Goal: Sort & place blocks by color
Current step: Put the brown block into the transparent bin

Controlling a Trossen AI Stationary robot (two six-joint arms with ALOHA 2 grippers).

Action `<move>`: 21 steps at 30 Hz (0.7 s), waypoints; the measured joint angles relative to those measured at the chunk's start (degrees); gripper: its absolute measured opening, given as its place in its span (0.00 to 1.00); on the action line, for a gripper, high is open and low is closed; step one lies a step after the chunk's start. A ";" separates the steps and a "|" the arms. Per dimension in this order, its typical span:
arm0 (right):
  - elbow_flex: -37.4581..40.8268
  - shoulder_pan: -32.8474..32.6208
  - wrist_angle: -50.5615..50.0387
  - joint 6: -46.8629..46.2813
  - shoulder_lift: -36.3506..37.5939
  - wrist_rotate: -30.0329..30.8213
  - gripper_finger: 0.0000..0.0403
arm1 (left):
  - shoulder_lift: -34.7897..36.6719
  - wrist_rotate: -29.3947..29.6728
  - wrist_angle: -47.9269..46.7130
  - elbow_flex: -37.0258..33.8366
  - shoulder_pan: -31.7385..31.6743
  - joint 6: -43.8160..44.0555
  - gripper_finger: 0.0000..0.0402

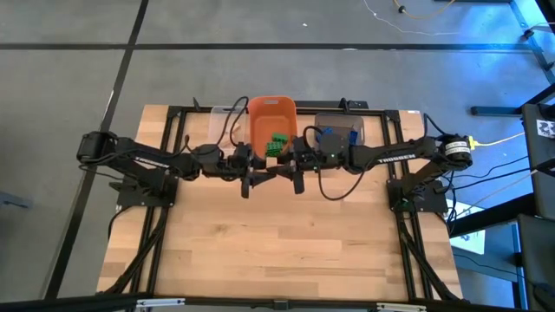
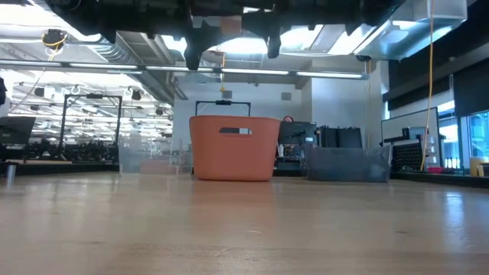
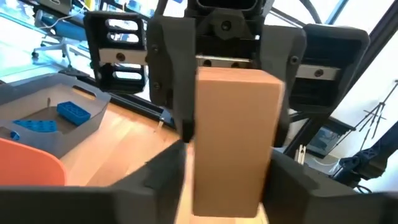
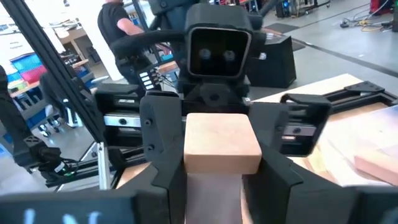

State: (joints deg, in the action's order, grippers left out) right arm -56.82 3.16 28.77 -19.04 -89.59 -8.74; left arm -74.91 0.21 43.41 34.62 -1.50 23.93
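A long pale tan block point(image 3: 236, 143) is held up in the air between my two grippers, which face each other end to end above the table's middle, in front of the bins. My left gripper point(image 1: 257, 171) is closing on one end of the block and my right gripper point(image 1: 290, 169) is shut on the other end point(image 4: 221, 146). Green blocks point(image 1: 279, 145) lie in the orange bin point(image 1: 271, 117). Blue blocks point(image 3: 74, 112) lie in the grey bin point(image 3: 56, 134). The high view shows the tan block between the grippers. My left gripper is closing on the tan block's near end point(image 3: 230, 193) with its two fingers point(image 3: 158, 177), which run level along the block's length from the table's left. The block is lifted clear of the table. My right gripper pinches the block's opposite end point(image 4: 211, 186) between its two fingers point(image 4: 273, 186), coming level from the table's right, also along the block's length. Its fingertips sit close to those of the left gripper.
Three bins stand in a row at the table's far edge: a clear bin point(image 1: 227, 117), the orange bin point(image 2: 233, 147) and the grey bin point(image 1: 340, 130). Pale tan pieces point(image 4: 376, 163) lie in the clear bin. A person point(image 4: 121, 25) stands beyond the table. Bare wood point(image 1: 277, 251) lies toward the near edge.
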 joint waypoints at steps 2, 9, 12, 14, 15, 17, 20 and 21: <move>0.05 0.03 -0.17 -0.02 -0.01 0.03 0.32 | 0.06 -0.11 -0.21 0.01 -0.17 -0.05 0.34; 0.08 0.16 -0.70 -1.44 0.08 -0.42 0.33 | 0.06 -5.21 -0.89 0.06 -2.34 0.85 0.29; 0.17 0.44 -4.48 -1.65 2.08 0.84 0.51 | 0.51 -6.39 -4.01 0.06 -3.47 0.87 0.29; 0.13 1.14 -7.95 -0.54 4.46 0.98 0.66 | 3.32 -6.80 -8.82 -0.01 -4.46 -0.35 0.29; 0.11 1.51 -10.87 -0.38 5.94 0.97 0.72 | 4.66 -6.79 -10.69 0.05 -5.12 -0.92 0.29; 0.07 2.31 -17.41 -0.36 8.93 1.01 0.82 | 7.48 -6.47 -17.20 0.01 -6.46 -2.05 0.29; 0.04 3.13 -29.01 0.08 13.60 1.29 0.89 | 14.19 -4.92 -26.13 -0.12 -8.28 -4.45 0.29; 0.04 3.29 -32.45 0.10 15.17 1.33 0.90 | 16.88 -4.12 -28.59 0.05 -8.89 -5.13 0.29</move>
State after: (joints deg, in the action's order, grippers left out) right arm -56.77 6.44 -3.68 -18.94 -74.42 -7.40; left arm -58.03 -3.91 14.82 34.67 -10.39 18.79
